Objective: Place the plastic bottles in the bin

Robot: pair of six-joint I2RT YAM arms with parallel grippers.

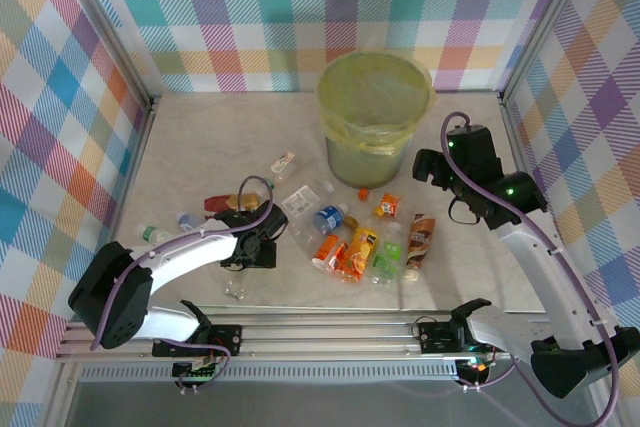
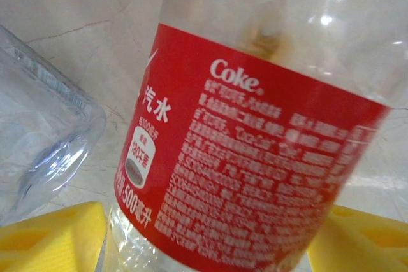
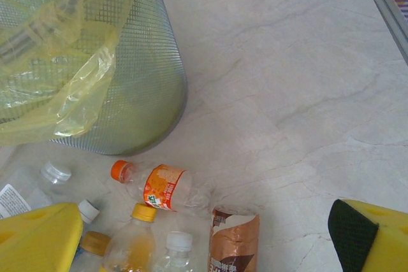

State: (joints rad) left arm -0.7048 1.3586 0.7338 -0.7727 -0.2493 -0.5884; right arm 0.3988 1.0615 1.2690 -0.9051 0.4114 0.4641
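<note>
A clear bottle with a red Coke label (image 2: 255, 164) sits between my left gripper's (image 2: 210, 240) yellow fingers (image 2: 51, 240), which are closing around it. From above, that red-labelled bottle (image 1: 222, 204) lies on the table at the left gripper (image 1: 248, 222). Several more plastic bottles lie in a cluster: orange (image 1: 328, 250), yellow (image 1: 360, 250), green (image 1: 387, 257), brown (image 1: 421, 237) and blue (image 1: 330, 217). The bin (image 1: 375, 112) stands behind them, lined with a yellowish bag. My right gripper (image 1: 430, 167) hangs open beside the bin, above an orange-labelled bottle (image 3: 162, 186) and a brown-labelled one (image 3: 234, 240).
A clear bottle's base (image 2: 38, 144) lies just left of the red-labelled bottle. Smaller bottles rest at the left (image 1: 150, 235) and behind (image 1: 283, 162). A small clear piece (image 1: 237, 290) lies near the front rail. Checked walls enclose the table on three sides.
</note>
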